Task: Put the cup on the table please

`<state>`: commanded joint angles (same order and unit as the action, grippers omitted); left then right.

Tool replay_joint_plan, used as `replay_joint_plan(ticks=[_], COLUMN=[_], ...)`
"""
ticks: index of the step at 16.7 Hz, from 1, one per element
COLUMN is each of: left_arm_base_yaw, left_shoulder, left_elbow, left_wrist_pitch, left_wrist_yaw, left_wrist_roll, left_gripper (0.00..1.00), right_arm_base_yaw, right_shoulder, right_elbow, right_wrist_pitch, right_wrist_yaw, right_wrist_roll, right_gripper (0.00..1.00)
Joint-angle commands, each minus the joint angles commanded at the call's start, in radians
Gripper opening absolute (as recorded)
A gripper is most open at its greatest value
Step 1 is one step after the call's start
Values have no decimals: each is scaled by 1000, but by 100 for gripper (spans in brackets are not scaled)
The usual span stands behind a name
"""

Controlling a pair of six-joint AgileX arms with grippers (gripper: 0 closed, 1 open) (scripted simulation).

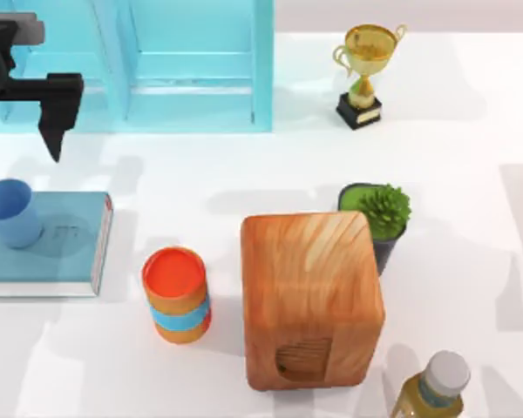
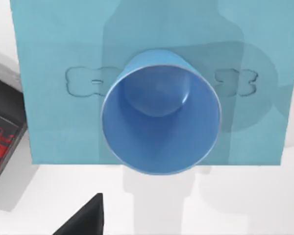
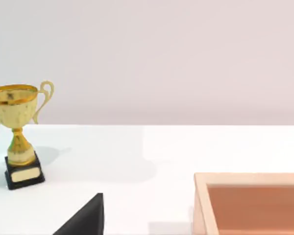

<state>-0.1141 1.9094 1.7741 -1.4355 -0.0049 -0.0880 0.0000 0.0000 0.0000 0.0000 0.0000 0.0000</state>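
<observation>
Top view is showing me the cup (image 1: 9, 212) sitting upright on the teal book (image 1: 61, 252) at the table's (image 1: 471, 174) left side, so it is resting on the cover rather than the white surface where I am wanting it. My left gripper (image 1: 54, 131) is hanging behind the book, apart from the cup, holding nothing; whether its fingers are spread, I cannot tell. The cup is looking smooth, thin-walled and slightly tapered. My right arm is waiting out of the top view.
</observation>
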Motion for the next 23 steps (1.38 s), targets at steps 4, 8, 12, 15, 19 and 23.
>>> replay_joint_plan(ticks=[4,8,12,15,19,23], left_arm_base_yaw=[6,3,5,5,5,5], left_shoulder=[-2,4,21,33,35,35], left_elbow=[-3,-74,-248,-339,-351,-351], left_wrist_pitch=[2,74,277,374,386,386], left_wrist_yaw=[0,0,0,0,0,0], left_wrist_roll=[0,4,5,6,6,6], left_gripper=[100,100,100,100,100,77], right_arm_base_yaw=[0,0,0,0,0,0], right_shoulder=[0,0,0,0,0,0], right_elbow=[0,0,0,0,0,0], right_wrist_pitch=[0,0,0,0,0,0], right_wrist_yaw=[0,0,0,0,0,0], right_wrist_roll=[0,0,0,0,0,0], right_gripper=[100,100,100,100,100,100])
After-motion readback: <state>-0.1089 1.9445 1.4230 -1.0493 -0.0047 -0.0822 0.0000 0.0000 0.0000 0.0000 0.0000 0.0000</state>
